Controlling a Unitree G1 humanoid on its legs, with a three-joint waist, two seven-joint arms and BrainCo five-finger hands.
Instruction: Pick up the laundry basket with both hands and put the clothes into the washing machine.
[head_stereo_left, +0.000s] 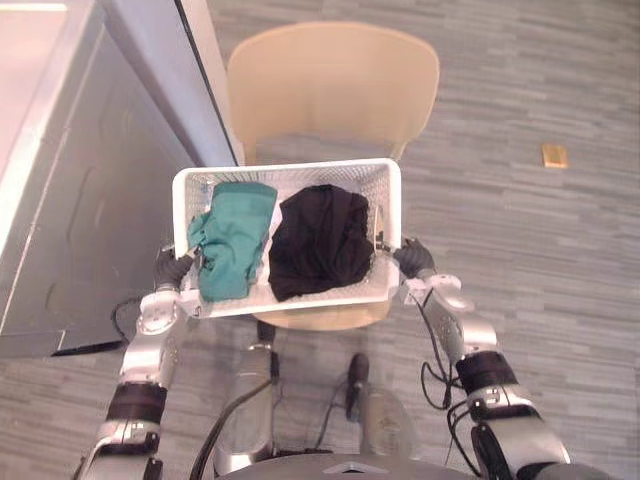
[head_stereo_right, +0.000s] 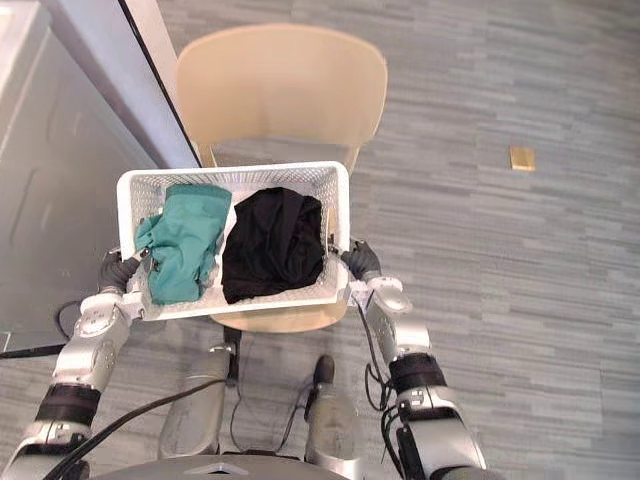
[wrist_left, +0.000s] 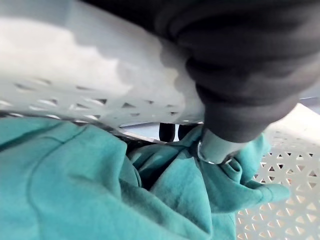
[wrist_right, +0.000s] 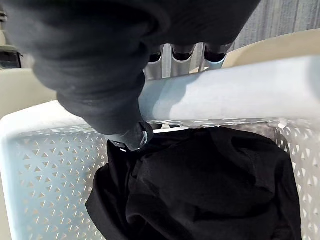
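Biggest risk is the laundry basket (head_stereo_left: 290, 167) itself. It's held by its two short ends only, over the front of the chair (head_stereo_left: 335, 90) seat (can't tell if the base is clear of the seat or resting on it), so an uneven lift between the arms would tip it and dump the load on the floor. Next, the clothes, all inside the basket: the black garment (head_stereo_left: 318, 245) is heaped on the robot's right half, humped to about rim height. The teal garment (head_stereo_left: 232, 240) lies on the left half, with a fold bunched against the end wall by the grip. Either could slide out on a tilt, and the teal one could snag under the thumb. Grips: left hand (head_stereo_left: 172, 268) is wrapped on the left end rim, thumb over the top, fingers (wrist_left: 167, 132) tucked beneath. Right hand (head_stereo_left: 414, 257) holds the right end the same way, thumb hooked inside and fingers (wrist_right: 182, 52) under the rim. Both are thin rim holds, so I'd expect slip if the basket swings. Surroundings: the grey machine (head_stereo_left: 80, 200) sits close on the left, probably the washer, door not visible. The basket's left corner is just beside it, so a turn that way could clip it. The chair back stands straight ahead and blocks a forward push. A small tan piece (head_stereo_left: 554, 155) lies on the floor well off to the right, no concern.
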